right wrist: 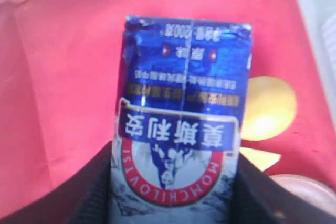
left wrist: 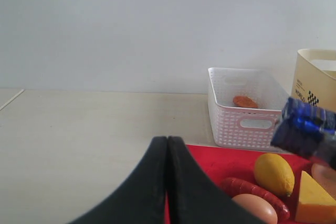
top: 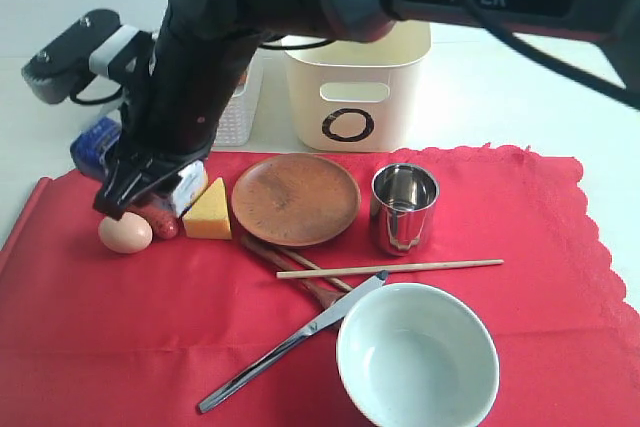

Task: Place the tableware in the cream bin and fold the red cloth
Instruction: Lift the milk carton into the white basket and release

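The right gripper (right wrist: 170,192) clamps the blue packet (right wrist: 184,77) over the red cloth (top: 560,247) — near the egg (top: 125,233) and cheese wedge (top: 208,212) — while the left gripper (left wrist: 167,171) sits pinched shut, empty.

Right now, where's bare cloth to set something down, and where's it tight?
Bare on the red cloth: front-left corner, between egg and knife; right side, from cup and chopsticks out to the scalloped edge. Crowded: the middle from plate to bowl, and around the cheese under the right gripper holding the packet.

Pale table (top: 500,97) carries red cloth (top: 120,347), cream bin (top: 400,112), white basket (top: 240,112).
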Robot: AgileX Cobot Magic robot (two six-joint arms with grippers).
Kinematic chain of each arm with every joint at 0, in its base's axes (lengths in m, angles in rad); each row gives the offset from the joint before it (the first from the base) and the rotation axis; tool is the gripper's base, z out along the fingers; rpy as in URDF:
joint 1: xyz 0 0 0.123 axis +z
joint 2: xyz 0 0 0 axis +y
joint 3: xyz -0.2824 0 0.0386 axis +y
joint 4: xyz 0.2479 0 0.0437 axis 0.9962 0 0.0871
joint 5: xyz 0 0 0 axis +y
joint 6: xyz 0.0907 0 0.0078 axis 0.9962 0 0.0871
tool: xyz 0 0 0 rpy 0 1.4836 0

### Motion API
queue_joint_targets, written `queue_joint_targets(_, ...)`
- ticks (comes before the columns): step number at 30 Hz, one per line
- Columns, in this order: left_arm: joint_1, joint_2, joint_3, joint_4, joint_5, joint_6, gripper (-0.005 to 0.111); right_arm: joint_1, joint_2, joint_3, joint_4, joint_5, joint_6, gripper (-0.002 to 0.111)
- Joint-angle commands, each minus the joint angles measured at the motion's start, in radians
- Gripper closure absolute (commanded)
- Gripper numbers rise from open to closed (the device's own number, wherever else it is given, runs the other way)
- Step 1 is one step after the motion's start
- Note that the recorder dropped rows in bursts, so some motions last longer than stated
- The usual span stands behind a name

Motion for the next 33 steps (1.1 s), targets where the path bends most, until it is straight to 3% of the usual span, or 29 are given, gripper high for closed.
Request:
queue_joint_targets(1,0.002,-0.006,0.001,-0.001,-0.005,-0.001,0.105,-0.052,-0.02,-0.04,-0.012,-0.134,0.017,0.108)
queue_joint_targets(9,0.002,-0.006,0.001,-0.001,-0.005,-0.003,0.105,-0.107,0.019,-0.04,-0.01,-0.529,0.088,0.108)
queue_joint_targets(18,0.002,-0.006,0.001,-0.001,-0.005,-0.001,0.105,-0.108,0.155,-0.04,-0.005,-0.839,0.088,0.108)
queue_joint_targets(23,0.002,-0.006,0.001,-0.001,-0.005,-0.003,0.105,-0.112,0.208,-0.04,0.017,-0.934,0.088,0.108)
queue_joint_targets(33,0.002,-0.006,0.001,-0.001,-0.005,0.0,0.105,-0.124,0.225,-0.036,0.06,-0.94,0.085,0.108)
